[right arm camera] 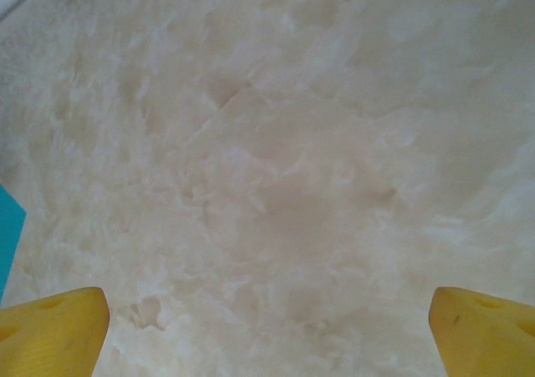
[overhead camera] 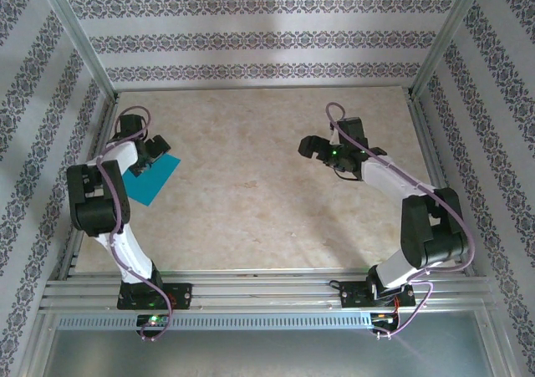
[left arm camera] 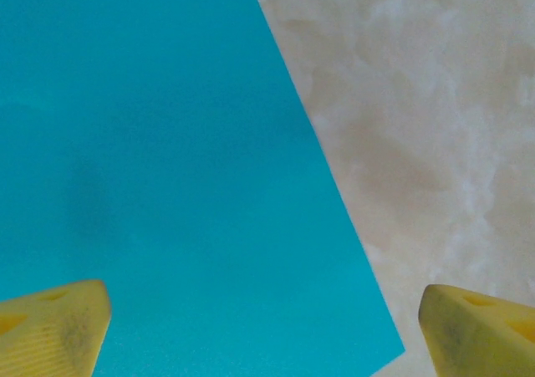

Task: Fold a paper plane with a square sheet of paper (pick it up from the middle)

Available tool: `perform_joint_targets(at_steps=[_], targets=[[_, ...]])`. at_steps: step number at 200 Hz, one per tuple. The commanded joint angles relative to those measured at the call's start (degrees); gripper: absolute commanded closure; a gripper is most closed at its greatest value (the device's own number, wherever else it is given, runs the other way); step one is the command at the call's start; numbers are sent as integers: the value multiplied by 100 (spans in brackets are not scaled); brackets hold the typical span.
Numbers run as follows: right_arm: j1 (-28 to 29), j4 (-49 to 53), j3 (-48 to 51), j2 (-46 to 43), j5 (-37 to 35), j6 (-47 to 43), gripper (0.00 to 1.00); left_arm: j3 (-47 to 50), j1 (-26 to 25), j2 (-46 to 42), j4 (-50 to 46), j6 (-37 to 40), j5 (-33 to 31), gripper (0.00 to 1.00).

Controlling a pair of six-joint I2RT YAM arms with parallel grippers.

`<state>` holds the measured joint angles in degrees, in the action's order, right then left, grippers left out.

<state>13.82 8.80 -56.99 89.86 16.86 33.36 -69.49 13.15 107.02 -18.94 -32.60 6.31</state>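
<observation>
The square sheet of paper lies flat and unfolded on the table at the left, teal-blue with straight edges. My left gripper hangs over the sheet's far edge and partly covers it. In the left wrist view the sheet spreads under my left gripper, whose yellow fingertips stand wide apart: open, holding nothing. My right gripper hovers over bare table at the centre right, away from the sheet. Seen from its wrist, my right gripper is open and empty, and a sliver of the sheet shows at the left edge.
The beige marbled tabletop is ringed by a metal frame and patterned walls. The sheet lies close to the table's left edge.
</observation>
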Motion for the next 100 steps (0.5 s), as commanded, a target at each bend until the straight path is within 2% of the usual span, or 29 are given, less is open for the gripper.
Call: perform_joint_targets(at_steps=[1, 25, 61, 100], targets=[[129, 207, -244, 168, -133, 121, 2, -396, 40, 338, -668, 3, 281, 7], [226, 354, -383, 281, -200, 22, 2, -563, 15, 527, -845, 130, 332, 8], [270, 440, -461, 339, -250, -6, 2, -321, -104, 600, -754, 175, 601, 8], [270, 484, -504, 382, -275, 4, 2, -238, -653, 742, -932, 272, 1009, 9]])
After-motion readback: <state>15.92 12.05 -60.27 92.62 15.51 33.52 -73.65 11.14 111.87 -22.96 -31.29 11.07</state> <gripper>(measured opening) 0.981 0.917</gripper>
